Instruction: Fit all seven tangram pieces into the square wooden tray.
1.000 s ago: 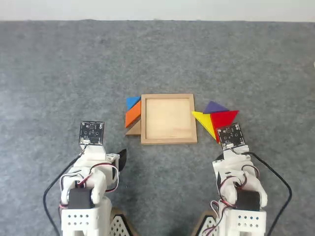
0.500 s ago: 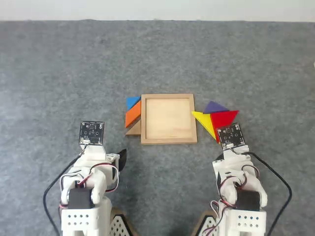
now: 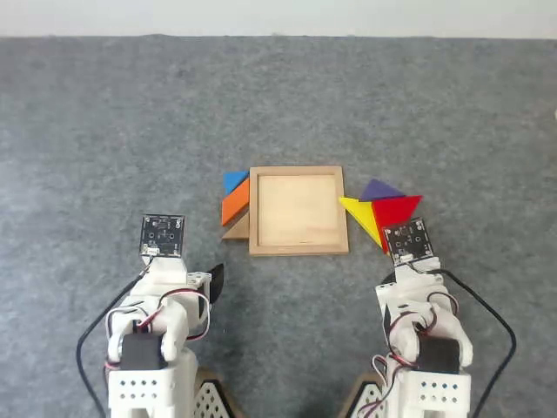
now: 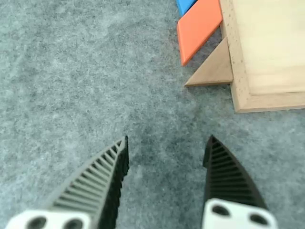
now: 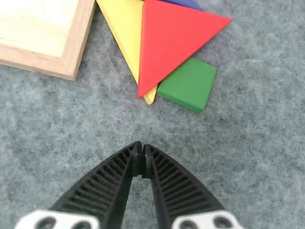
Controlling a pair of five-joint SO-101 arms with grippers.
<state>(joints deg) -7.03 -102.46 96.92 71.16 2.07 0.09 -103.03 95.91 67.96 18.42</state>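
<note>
The square wooden tray (image 3: 298, 248) lies mid-table with nothing in it. Against its left side sit a blue piece (image 3: 233, 180), an orange piece (image 3: 235, 205) and a tan triangle (image 3: 238, 229). Right of it lie a yellow triangle (image 3: 361, 215), a red triangle (image 3: 396, 209) overlapping it, and a purple piece (image 3: 380, 189). A green square (image 5: 188, 84) shows in the right wrist view beside the red triangle (image 5: 169, 38). My left gripper (image 4: 167, 155) is open over bare carpet, short of the tan triangle (image 4: 214, 71). My right gripper (image 5: 142, 155) is shut and holds nothing, just short of the red triangle's tip.
Grey carpet covers the whole table, with wide free room behind and to both sides of the tray. Both arm bases stand at the near edge, cables trailing beside them.
</note>
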